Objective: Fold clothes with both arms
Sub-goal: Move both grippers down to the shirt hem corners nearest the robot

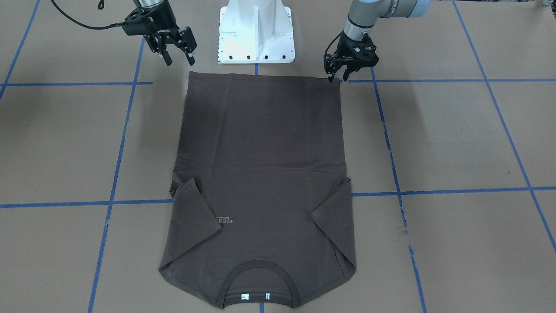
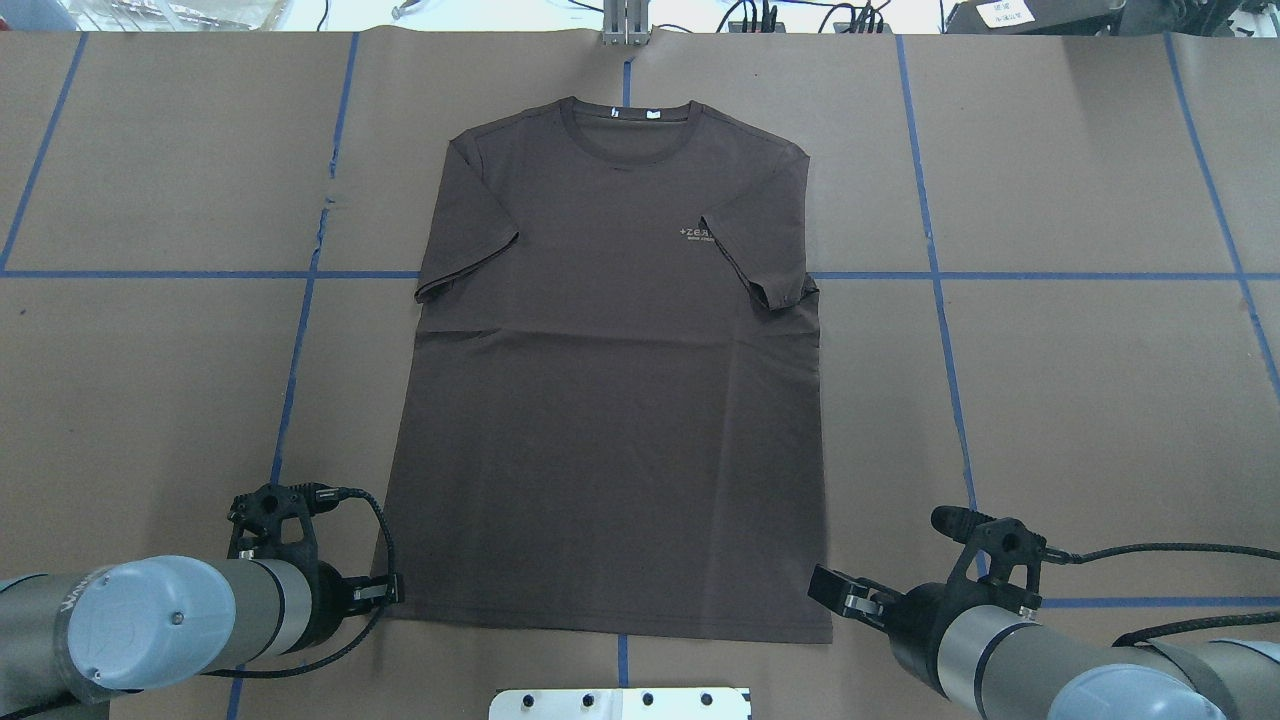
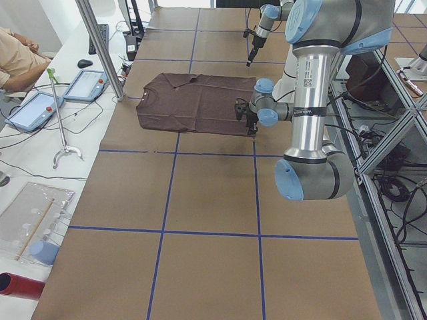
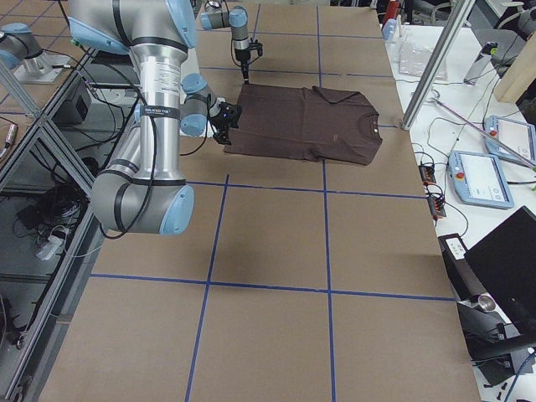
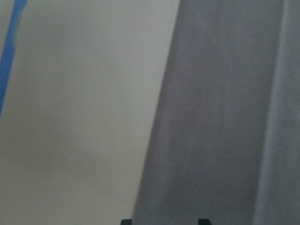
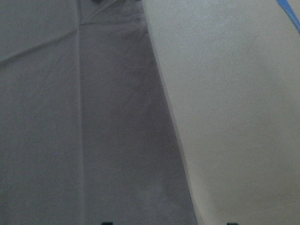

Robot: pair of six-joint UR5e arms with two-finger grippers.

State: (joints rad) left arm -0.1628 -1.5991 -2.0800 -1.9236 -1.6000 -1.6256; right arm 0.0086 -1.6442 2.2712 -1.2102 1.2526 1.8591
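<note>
Lying flat, the limp, lightweight dark brown T-shirt [image 1: 260, 152] is judged best pinched at its hem corners [image 1: 196, 76]; left tool [image 1: 338, 79] and right tool [image 1: 179, 60] are spread apart.

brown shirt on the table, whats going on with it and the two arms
A dark brown T-shirt lies flat, front up, on the paper-covered table, with its collar away from the robot and both sleeves turned in over the body. Neither arm holds it. The left gripper is low at one hem corner and the right gripper sits just off the other corner; both are open. They look to be lining up to grasp the hem for a fold.
</note>
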